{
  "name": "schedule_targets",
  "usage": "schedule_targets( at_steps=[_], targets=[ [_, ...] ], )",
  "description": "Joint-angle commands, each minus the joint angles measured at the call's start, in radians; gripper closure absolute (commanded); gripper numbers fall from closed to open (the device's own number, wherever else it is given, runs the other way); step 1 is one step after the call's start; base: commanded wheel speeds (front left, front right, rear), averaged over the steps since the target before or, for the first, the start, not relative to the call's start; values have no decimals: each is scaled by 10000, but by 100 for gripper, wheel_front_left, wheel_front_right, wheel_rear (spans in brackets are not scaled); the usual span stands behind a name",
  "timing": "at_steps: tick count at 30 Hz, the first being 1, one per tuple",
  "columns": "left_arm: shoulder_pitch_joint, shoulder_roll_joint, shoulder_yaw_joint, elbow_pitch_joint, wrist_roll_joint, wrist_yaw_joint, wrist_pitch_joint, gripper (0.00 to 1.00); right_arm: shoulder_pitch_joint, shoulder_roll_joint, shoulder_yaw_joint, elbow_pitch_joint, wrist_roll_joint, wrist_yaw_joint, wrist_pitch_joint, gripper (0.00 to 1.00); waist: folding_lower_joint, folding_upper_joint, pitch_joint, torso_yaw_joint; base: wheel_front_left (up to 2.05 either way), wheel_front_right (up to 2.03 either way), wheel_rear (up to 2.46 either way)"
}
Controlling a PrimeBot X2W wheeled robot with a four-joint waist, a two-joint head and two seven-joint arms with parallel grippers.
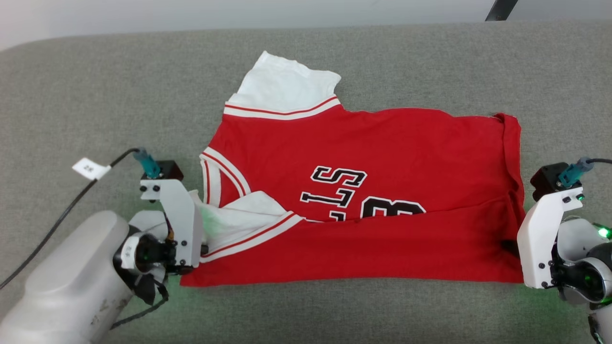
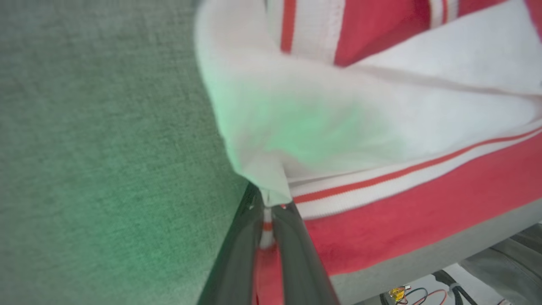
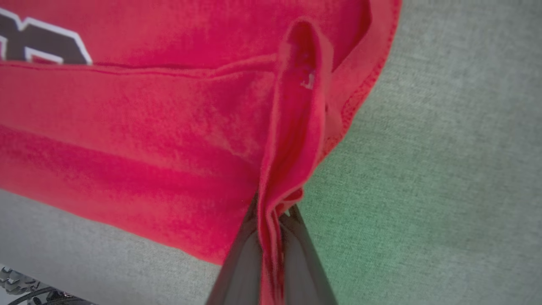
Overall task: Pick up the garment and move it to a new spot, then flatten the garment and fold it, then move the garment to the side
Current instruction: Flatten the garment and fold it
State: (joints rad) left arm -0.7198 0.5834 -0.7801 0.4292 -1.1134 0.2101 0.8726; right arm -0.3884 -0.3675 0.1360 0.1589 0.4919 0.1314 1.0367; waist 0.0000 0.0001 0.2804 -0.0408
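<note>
The red garment (image 1: 363,143) lies sideways on the grey cushion, its collar toward the left. The near long edge is folded up over the lower chest, covering part of the black lettering (image 1: 342,188). One white sleeve (image 1: 287,86) spreads out at the back; the other is bunched at the front left. My left gripper (image 1: 204,248) is shut on the striped sleeve trim and red cloth (image 2: 381,127), with the fabric pinched between the fingers (image 2: 237,254). My right gripper (image 1: 512,247) is shut on a gathered ridge of the red hem (image 3: 292,127) at the garment's right end.
The grey cushioned surface (image 1: 95,95) spreads wide around the shirt. A black cable with a white tag (image 1: 91,168) runs along my left arm. The cushion's front edge, with wires (image 2: 406,292) below it, lies close behind my left fingers. A dark post (image 1: 499,9) stands at the back right.
</note>
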Motion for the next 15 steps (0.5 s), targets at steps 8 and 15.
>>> schedule_targets(
  at_steps=[8,15],
  targets=[
    [-326,107,-115,291,364,-207,-278,0,-197,-115,196,589,112,-15,-376,100,0,-1,-180,235,0,0,0],
    [-561,541,46,-479,459,-103,-251,0,-66,-120,227,780,188,-14,-497,100,0,-1,-326,422,0,0,0]
  ],
)
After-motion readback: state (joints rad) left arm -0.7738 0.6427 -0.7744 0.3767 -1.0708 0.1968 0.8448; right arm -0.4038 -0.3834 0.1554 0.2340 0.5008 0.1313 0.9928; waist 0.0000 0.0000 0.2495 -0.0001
